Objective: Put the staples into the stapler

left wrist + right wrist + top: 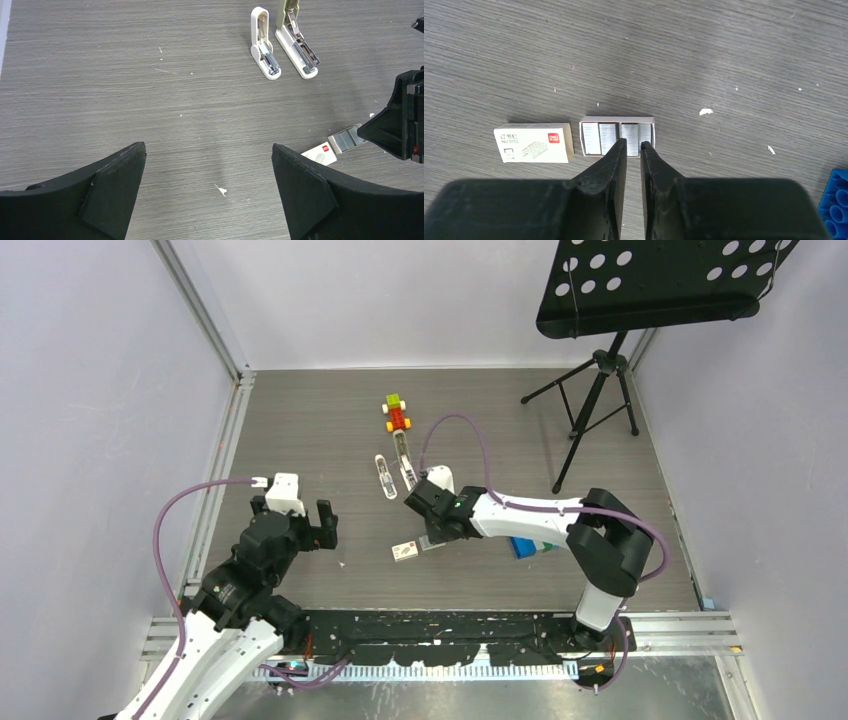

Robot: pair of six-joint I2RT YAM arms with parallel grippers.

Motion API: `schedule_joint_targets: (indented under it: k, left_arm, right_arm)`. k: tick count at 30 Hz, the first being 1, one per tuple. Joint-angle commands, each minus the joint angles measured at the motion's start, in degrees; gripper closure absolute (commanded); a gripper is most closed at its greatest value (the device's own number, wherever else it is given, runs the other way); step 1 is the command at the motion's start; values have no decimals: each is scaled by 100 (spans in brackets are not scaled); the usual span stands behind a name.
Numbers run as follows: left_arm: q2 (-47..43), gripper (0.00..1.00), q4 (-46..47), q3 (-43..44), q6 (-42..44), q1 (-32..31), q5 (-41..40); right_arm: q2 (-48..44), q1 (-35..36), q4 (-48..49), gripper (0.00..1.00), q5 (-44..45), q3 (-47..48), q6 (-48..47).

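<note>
Right gripper (633, 145) — fingers a slit apart, tips at the staples (599, 138); whether it grips cannot be told. Left gripper (208, 146) — spread wide, empty.

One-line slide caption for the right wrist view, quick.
Right gripper, jaws nearly closed, at the staples in their open tray, carton alongside.
</note>
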Motion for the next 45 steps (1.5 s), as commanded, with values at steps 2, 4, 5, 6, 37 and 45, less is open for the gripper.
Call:
schedule_joint_targets:
  k: [2, 4, 5, 6, 37, 45]
  left_arm:
    - [1, 0, 267, 9, 64, 27, 62]
    - [6, 0, 269, 2, 64, 32, 63]
    - [-1, 0, 263, 1, 64, 32, 63]
    - [-6, 0, 264, -4, 64, 33, 63]
    - [-33, 0, 251, -7, 56, 37, 27]
    - [-46, 0, 246, -7, 58, 36, 37]
  right_arm:
    - [102, -14, 168, 76, -77, 135, 42]
    - [169, -14, 174, 75, -48, 167, 33]
    - [196, -14, 171, 75, -51, 185, 31]
    - [221, -14, 179, 75, -45, 194, 29]
    - [-48, -12, 137, 73, 70, 129, 3]
    - [60, -14, 334, 72, 36, 90, -44]
